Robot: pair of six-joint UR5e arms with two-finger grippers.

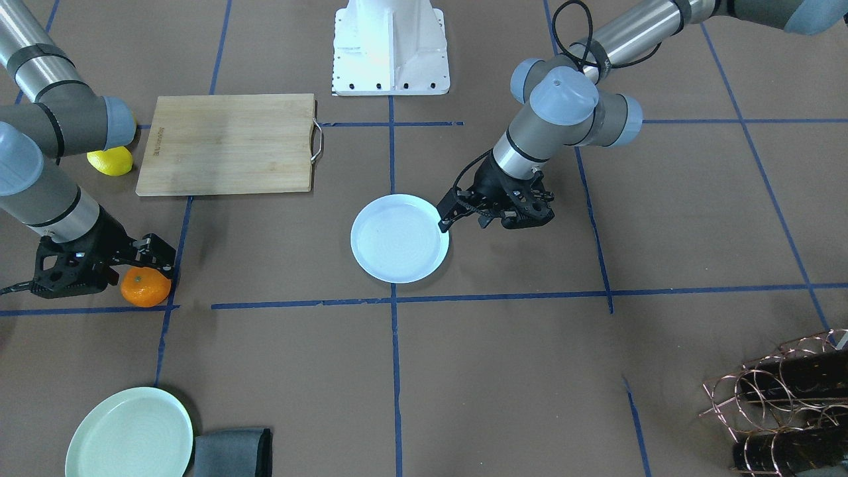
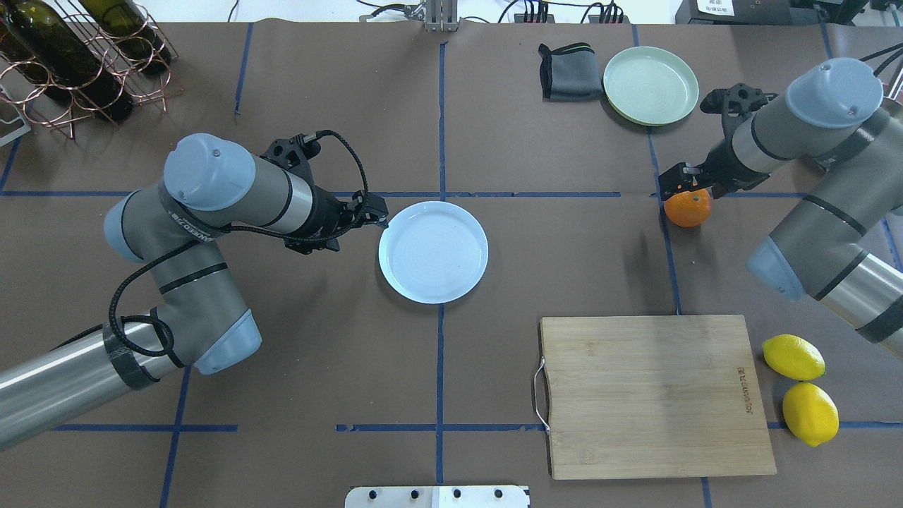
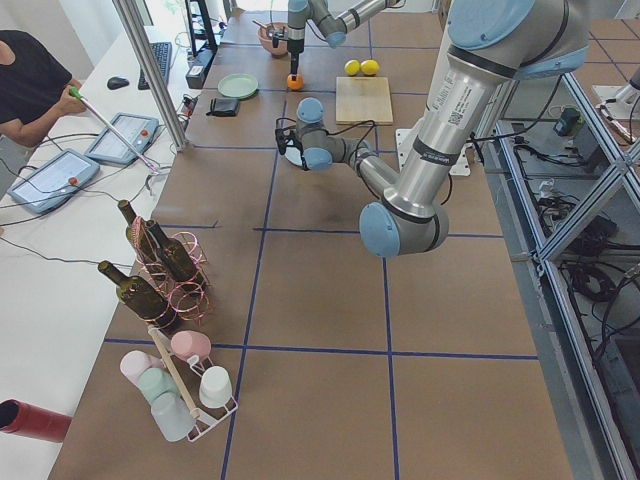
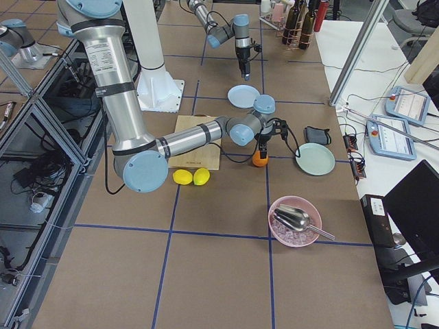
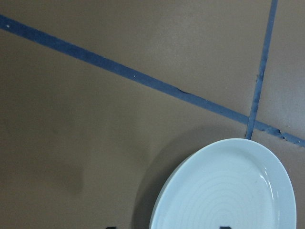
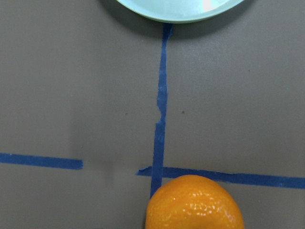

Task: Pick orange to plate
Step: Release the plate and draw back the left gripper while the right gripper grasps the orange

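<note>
The orange point(image 2: 688, 207) rests on the brown table by a blue tape crossing, at the right in the overhead view; it also fills the bottom centre of the right wrist view point(image 6: 194, 202). My right gripper point(image 2: 681, 185) hangs directly over it, open, with its fingers still above the fruit point(image 1: 145, 287). The pale bluish-white plate point(image 2: 433, 251) lies empty at the table's middle. My left gripper point(image 2: 372, 212) hovers at the plate's left rim point(image 5: 228, 191). Its two fingertips show wide apart at the bottom of the left wrist view, so it is open and holds nothing.
A wooden cutting board point(image 2: 656, 395) lies near the robot on the right, with two yellow lemons point(image 2: 793, 357) beside it. A mint-green plate point(image 2: 650, 85) and a grey cloth point(image 2: 568, 70) sit at the far edge. A wine rack point(image 2: 70, 63) stands far left.
</note>
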